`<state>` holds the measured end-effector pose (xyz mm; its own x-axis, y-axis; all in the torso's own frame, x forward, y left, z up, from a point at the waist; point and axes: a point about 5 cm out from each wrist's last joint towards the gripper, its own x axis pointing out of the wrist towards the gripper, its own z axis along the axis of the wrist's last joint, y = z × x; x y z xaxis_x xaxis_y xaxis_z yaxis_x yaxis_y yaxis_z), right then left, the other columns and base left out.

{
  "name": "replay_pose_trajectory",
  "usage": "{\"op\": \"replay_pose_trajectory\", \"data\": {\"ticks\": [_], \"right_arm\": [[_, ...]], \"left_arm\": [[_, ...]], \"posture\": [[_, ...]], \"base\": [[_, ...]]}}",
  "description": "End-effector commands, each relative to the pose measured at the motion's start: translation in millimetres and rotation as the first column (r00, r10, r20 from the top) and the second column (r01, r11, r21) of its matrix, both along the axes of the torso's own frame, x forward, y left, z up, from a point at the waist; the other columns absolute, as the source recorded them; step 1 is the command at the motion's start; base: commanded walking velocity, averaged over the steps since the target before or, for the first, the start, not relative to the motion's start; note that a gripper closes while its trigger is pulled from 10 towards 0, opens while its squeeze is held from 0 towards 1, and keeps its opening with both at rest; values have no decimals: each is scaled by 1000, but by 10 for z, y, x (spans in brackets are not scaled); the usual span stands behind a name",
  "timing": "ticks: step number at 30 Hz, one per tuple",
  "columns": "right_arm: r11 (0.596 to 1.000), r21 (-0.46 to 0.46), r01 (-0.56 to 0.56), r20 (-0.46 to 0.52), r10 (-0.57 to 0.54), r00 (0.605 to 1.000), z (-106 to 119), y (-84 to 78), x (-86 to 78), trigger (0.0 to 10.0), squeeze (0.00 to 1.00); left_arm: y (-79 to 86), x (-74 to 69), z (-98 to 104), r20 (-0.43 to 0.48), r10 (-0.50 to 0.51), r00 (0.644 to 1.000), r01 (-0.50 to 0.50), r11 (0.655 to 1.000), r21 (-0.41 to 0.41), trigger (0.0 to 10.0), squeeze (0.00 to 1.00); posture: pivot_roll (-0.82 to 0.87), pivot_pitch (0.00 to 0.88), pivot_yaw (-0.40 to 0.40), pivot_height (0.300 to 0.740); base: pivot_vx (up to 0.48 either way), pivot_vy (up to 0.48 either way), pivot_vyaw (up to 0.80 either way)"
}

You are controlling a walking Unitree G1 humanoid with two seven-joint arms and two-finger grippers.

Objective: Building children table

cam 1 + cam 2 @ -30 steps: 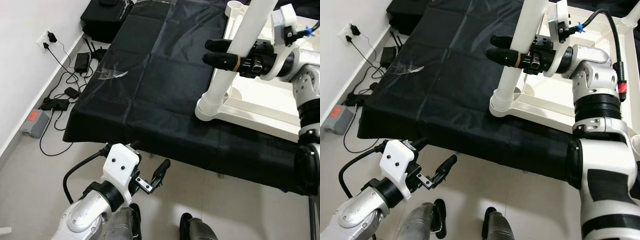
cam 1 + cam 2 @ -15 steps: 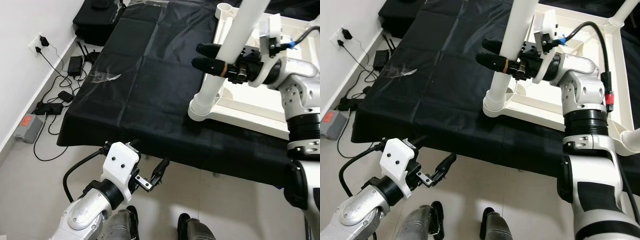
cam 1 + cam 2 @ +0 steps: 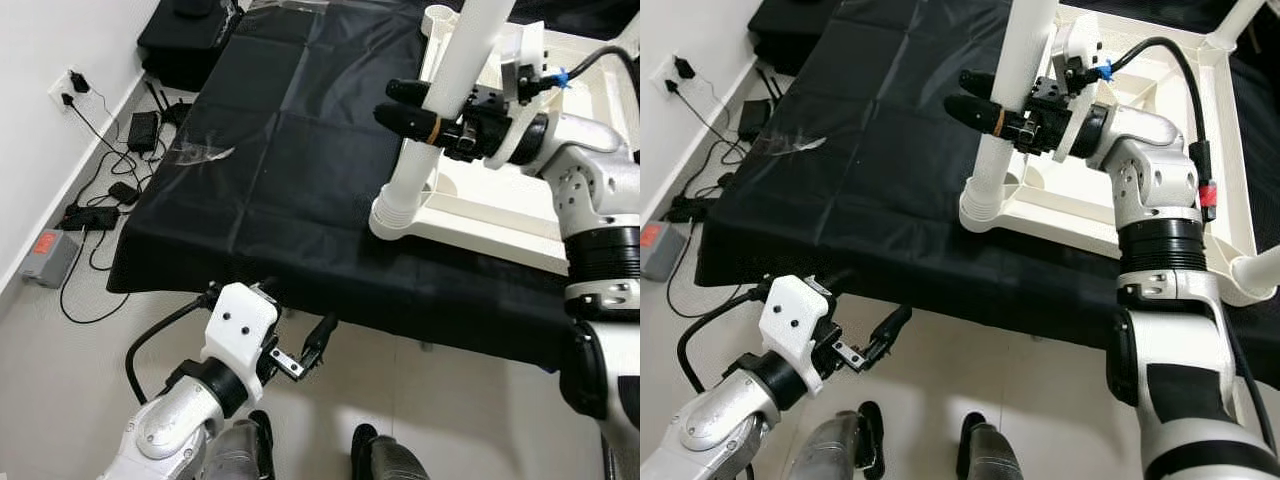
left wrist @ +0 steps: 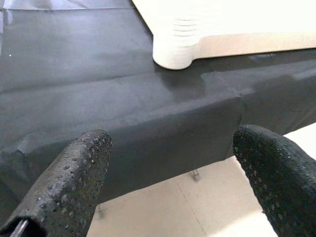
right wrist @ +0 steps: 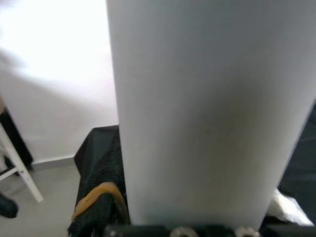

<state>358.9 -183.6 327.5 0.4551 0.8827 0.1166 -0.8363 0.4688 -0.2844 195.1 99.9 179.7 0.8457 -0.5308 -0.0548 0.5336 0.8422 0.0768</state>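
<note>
Currently right tool (image 3: 428, 103) pinching white table leg (image 3: 440, 110), upper right of frame, leg seating in corner socket (image 3: 392, 218) of upturned tabletop (image 3: 1120, 235) on black-draped worktop (image 3: 280, 170). Left tool (image 3: 318, 342) hanging spread, lower left. Risk: leg tilting, jamming socket.

Black-draped table (image 3: 300, 180) bearing white tabletop (image 3: 520, 215)

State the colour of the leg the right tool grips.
White; the leg shows best in the right eye view.
</note>
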Motion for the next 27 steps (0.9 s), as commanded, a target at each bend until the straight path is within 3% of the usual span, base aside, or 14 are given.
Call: {"op": "replay_pose_trajectory", "data": {"ticks": [1, 10, 23, 27], "right_arm": [[995, -77, 68, -151, -79, 985, -419, -24, 56, 10000, 0], [996, -77, 46, -144, -56, 988, -466, 51, -36, 10000, 0], [982, -66, 175, -187, -185, 965, -561, 93, 9, 10000, 0], [961, -53, 271, -211, -276, 938, -626, 88, -17, 10000, 0]], "left_arm": [[0, -6, -30, -11, 3, 1000, -3, 1000, -1, 10000, 0], [36, 35, -26, -1, 13, 1000, -13, 1000, 10, 10000, 0], [52, 46, -21, 6, 19, 1000, -19, 1000, 13, 10000, 0], [81, 78, -16, 16, 24, 1000, -24, 1000, 19, 10000, 0]], "posture": [[184, 354, -33, 740], [181, 354, -32, 740], [179, 352, -36, 740], [179, 343, -35, 740]], "base": [[0, 0, 0], [0, 0, 0], [0, 0, 0], [0, 0, 0]]}}
